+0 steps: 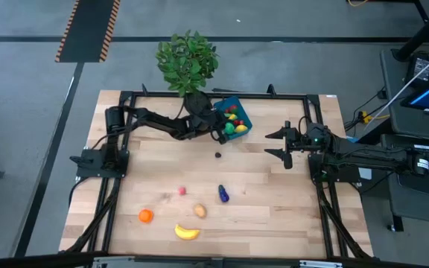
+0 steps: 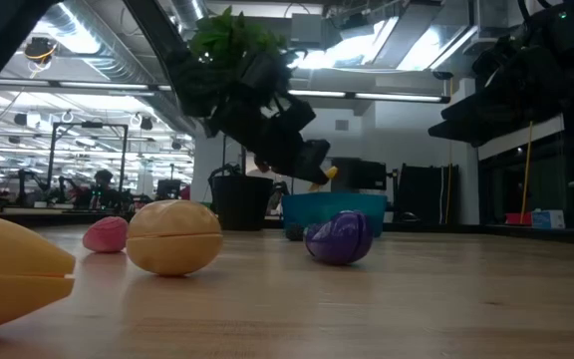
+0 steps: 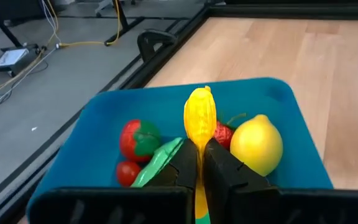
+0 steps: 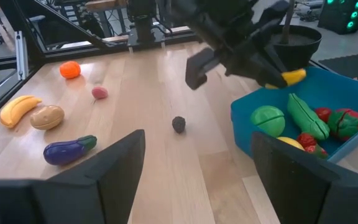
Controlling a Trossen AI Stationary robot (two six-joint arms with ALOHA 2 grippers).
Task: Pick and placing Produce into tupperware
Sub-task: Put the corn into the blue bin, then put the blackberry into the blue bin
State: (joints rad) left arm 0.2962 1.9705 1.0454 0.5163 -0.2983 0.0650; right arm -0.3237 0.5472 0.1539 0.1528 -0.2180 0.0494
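Blue tub (image 1: 238,112) sits at the far side of the tabletop (image 1: 274,201), just beside the plant pot (image 1: 196,100). Left arm reaches across from its base at the left edge, forearm low, wrist angled down over the tub. Left pincer (image 3: 201,163) is clenched on a yellow piece (image 3: 200,115), narrow and ridged, probably corn, held slanting over the tub's middle. In the right wrist view the same piece (image 4: 294,76) pokes out under the dark fingers, above the tub rim (image 4: 244,118).

Inside the tub: glossy lemon (image 3: 256,144), red-and-green strawberry (image 3: 139,138), small red berry (image 3: 128,172), green cucumber (image 4: 307,116), round green apple (image 4: 268,117). All moulded plastic.

Right arm waits at the right side, stretched level toward the centre, right pincer (image 1: 285,144) spread wide and holding nothing, well apart from the tub.

Loose on the wood-grain tabletop, near side: purple eggplant (image 1: 223,194), tan potato (image 1: 199,211) with a seam across it, pink piece (image 1: 182,191), orange (image 1: 146,216), curved banana (image 1: 187,232). A small dark lump (image 1: 218,155) lies alone between the tub and the eggplant; can't tell what it is.
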